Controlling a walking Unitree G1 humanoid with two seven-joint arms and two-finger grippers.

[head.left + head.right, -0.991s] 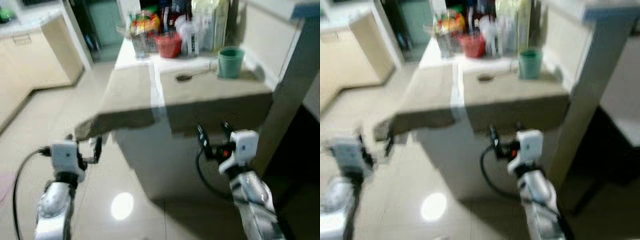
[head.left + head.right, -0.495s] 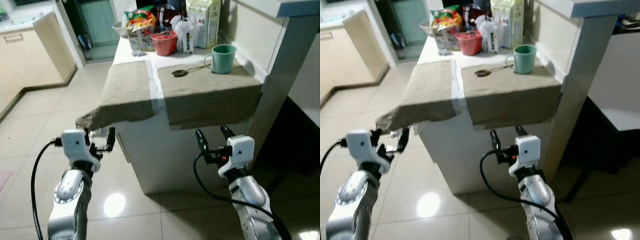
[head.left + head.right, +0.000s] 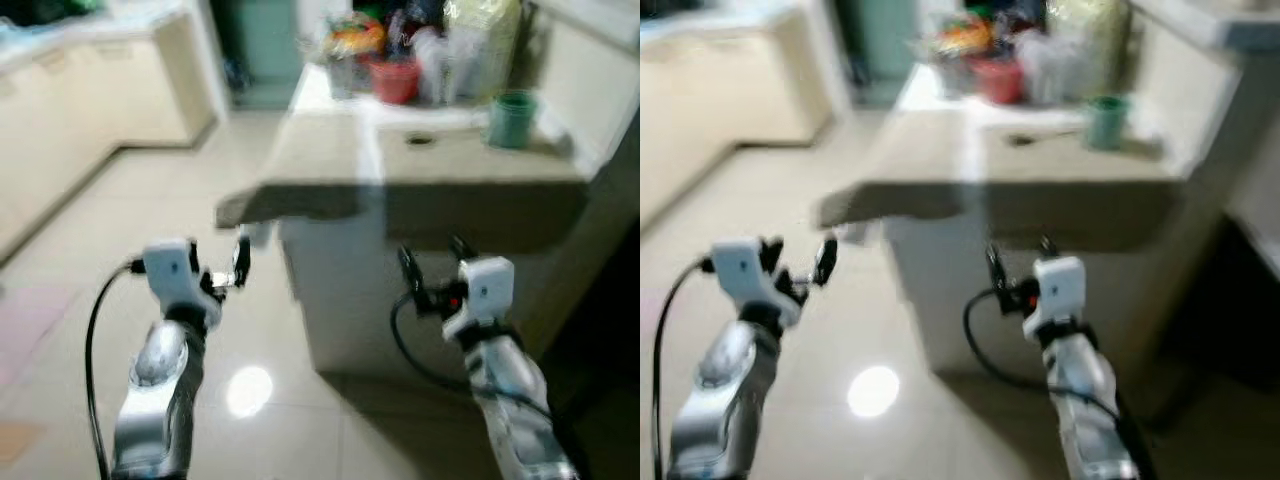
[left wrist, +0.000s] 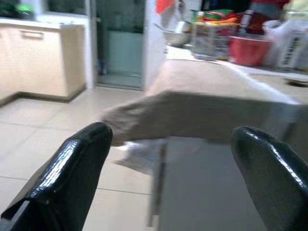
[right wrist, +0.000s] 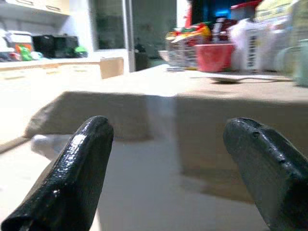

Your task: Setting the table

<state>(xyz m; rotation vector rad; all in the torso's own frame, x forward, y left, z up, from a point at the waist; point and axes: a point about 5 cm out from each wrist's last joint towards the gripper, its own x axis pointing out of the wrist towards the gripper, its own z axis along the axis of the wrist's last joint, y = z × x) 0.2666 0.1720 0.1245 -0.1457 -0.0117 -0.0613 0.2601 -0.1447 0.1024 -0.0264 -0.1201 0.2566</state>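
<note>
We held the left gripper [image 3: 231,273] raised just above table height, its fingers [image 4: 72,168] spread wide and empty, facing the drooping corner of the left placemat [image 3: 320,165]. This tan cloth mat lay on the left part of the white table [image 3: 340,290] and overhung the front and left edges; we judged it soft, light and limp, so it would sag and fold if lifted by one point, and the hanging edge offered the best pinch. The right placemat [image 3: 480,180] lay beside it, a bare white strip between them, with a spoon [image 3: 418,140] and a green mug [image 3: 512,118] resting on it; we judged the mug rigid and breakable. The right gripper [image 3: 436,270] hovered before the table front, likewise wide open and holding nothing.
</note>
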